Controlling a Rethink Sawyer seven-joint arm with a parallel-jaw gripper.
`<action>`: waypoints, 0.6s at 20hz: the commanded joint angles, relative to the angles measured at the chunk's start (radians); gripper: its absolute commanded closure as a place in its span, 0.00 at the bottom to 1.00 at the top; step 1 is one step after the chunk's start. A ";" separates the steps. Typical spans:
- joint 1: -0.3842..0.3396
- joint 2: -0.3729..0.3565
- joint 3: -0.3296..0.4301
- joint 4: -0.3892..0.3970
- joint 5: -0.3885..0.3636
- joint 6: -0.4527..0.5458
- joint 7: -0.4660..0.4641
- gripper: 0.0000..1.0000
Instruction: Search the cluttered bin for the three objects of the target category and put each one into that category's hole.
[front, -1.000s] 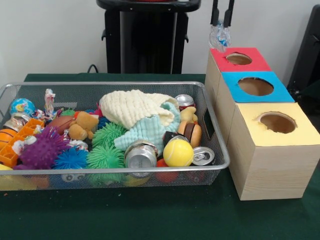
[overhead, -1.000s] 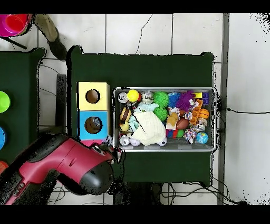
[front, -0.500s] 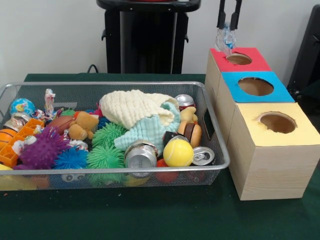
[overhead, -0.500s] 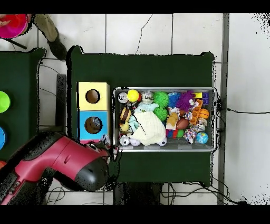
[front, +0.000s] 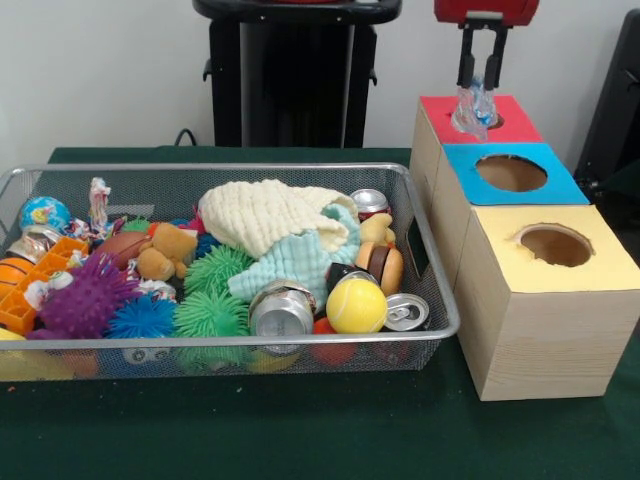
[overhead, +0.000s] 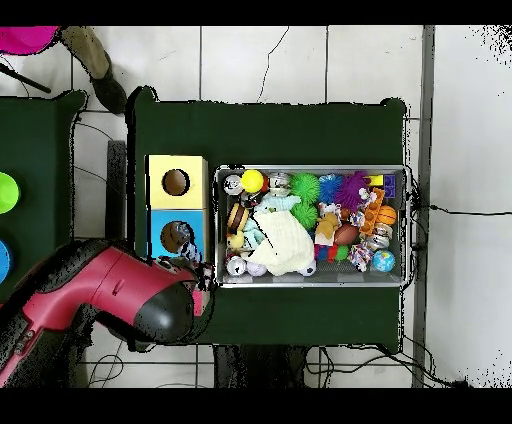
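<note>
One gripper (front: 478, 84), black-fingered under a red housing, clamped on one crumpled clear plastic item (front: 473, 106), glossy and bluish, its long axis roughly vertical, lower end hanging at the hole of the red-topped box (front: 441, 112); whether it touches the rim cannot be told. Three wooden boxes in a row on the right, each with one round hole in a coloured top: red farthest, blue-topped box (front: 468, 170) in the middle, yellow-topped box (front: 520, 262) nearest. One rectangular wire-mesh bin (front: 230, 342) on the left, on a dark green table cover (front: 300, 430). Bin contents: three drink cans visible, one silver can (front: 281, 310) at the near wall, one can end-up (front: 406, 312) near the right corner, one red-trimmed can (front: 370, 203) at the far right; two waffle-textured cloths, cream cloth (front: 262, 212) over pale teal cloth (front: 300, 265); one yellow tennis ball (front: 355, 305); two green spiky balls (front: 211, 313), one purple spiky ball (front: 85, 296), one blue spiky ball (front: 142, 317); one small globe ball (front: 44, 213). In the overhead view the red arm (overhead: 105, 305) covers the red box.
</note>
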 joint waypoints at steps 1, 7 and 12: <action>-0.033 0.091 -0.017 -0.142 0.125 -0.011 0.238 1.00; -0.037 0.150 -0.092 -0.131 0.186 -0.029 0.250 1.00; -0.035 0.182 -0.131 -0.130 0.217 -0.022 0.255 1.00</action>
